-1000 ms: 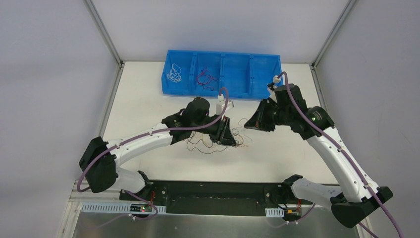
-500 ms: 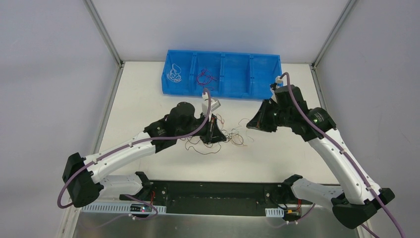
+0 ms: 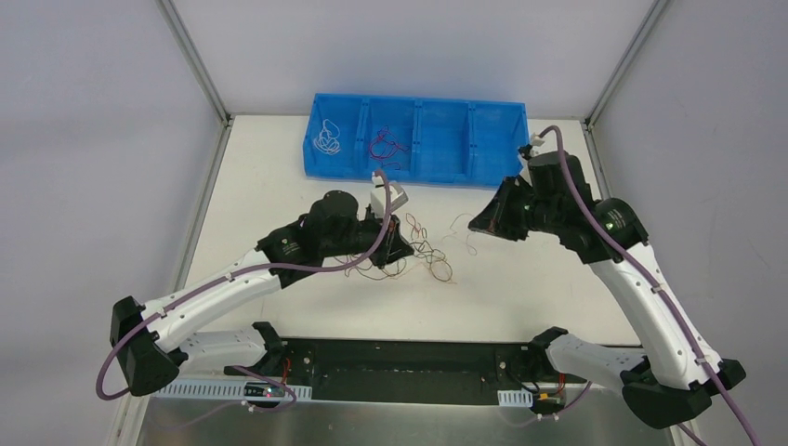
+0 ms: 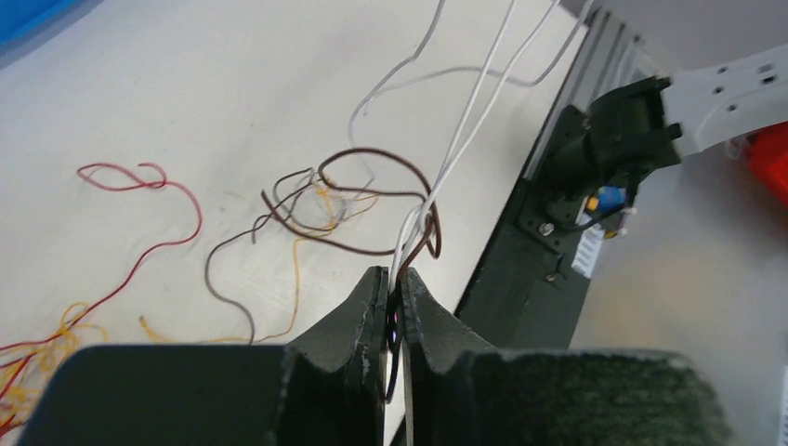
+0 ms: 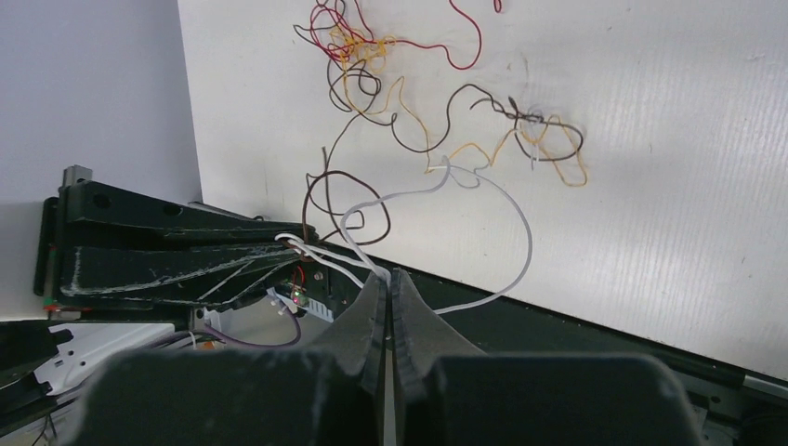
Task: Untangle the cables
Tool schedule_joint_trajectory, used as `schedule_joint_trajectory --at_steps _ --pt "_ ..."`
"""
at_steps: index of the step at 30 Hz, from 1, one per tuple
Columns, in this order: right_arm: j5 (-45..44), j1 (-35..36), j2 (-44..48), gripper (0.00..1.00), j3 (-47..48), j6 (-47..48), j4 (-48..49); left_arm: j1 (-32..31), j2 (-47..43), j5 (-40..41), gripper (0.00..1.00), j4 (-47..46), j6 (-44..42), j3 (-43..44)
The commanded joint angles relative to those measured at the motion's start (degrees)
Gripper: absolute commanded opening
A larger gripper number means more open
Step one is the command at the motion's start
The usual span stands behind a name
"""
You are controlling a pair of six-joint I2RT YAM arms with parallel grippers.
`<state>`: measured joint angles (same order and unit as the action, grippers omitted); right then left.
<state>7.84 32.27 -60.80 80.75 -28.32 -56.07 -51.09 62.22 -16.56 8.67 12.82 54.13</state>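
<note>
The cables [image 3: 426, 253] lie as a loose tangle of brown, orange, red and white strands on the table between my two grippers. My left gripper [image 3: 404, 251] is at the tangle's left side; in the left wrist view it [image 4: 397, 279] is shut on white strands [image 4: 469, 121] and a brown strand [image 4: 372, 200]. My right gripper [image 3: 476, 224] is to the tangle's right; in the right wrist view it [image 5: 387, 276] is shut on a white cable [image 5: 509, 193], which runs across to the left gripper. Orange [image 5: 548, 149] and red strands [image 5: 372, 28] lie on the table.
A blue divided bin [image 3: 446, 169] stands at the back; a white cable [image 3: 327, 137] lies in its leftmost compartment and a red one [image 3: 386, 146] in the second. A black base rail [image 3: 409, 358] runs along the near edge.
My left arm has pulled back to the left. My right gripper has moved a little right and back. The white strand between them is stretched out.
</note>
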Motion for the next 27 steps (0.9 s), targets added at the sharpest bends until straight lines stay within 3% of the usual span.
schedule_joint_trajectory --at_steps 1,5,9,11,14,16,19,27 --pt "-10.2 -3.3 0.6 0.0 6.3 1.9 -0.5 0.2 -1.1 6.6 0.13 18.2 -6.3 -1.7" --pt "-9.6 -3.5 -0.2 0.0 8.4 2.1 -0.5 0.3 -2.1 9.5 0.18 19.6 -7.4 -3.3" --pt "-8.6 -3.6 -0.7 0.0 8.3 2.2 0.0 0.3 -2.7 10.9 0.09 20.4 -8.1 -4.1" --pt "-8.4 -3.6 -0.6 0.0 7.7 1.8 0.6 0.3 -3.2 8.4 0.22 19.7 -7.4 -3.8" --pt "-5.3 -3.6 -0.6 0.0 7.0 0.9 1.8 0.2 -4.9 4.3 0.56 14.0 -4.8 -4.7" --pt "-4.2 -3.6 -0.6 0.0 6.9 0.2 2.7 0.1 -6.1 2.7 0.67 8.8 -3.1 -5.8" --pt "-2.7 -3.7 -0.8 0.0 7.3 -0.7 3.3 0.2 -7.0 0.8 0.75 -0.3 -2.4 -8.3" --pt "-0.5 -3.6 -1.0 0.0 8.1 -2.1 4.0 0.0 -0.4 -4.8 0.77 -21.5 -3.2 -11.2"
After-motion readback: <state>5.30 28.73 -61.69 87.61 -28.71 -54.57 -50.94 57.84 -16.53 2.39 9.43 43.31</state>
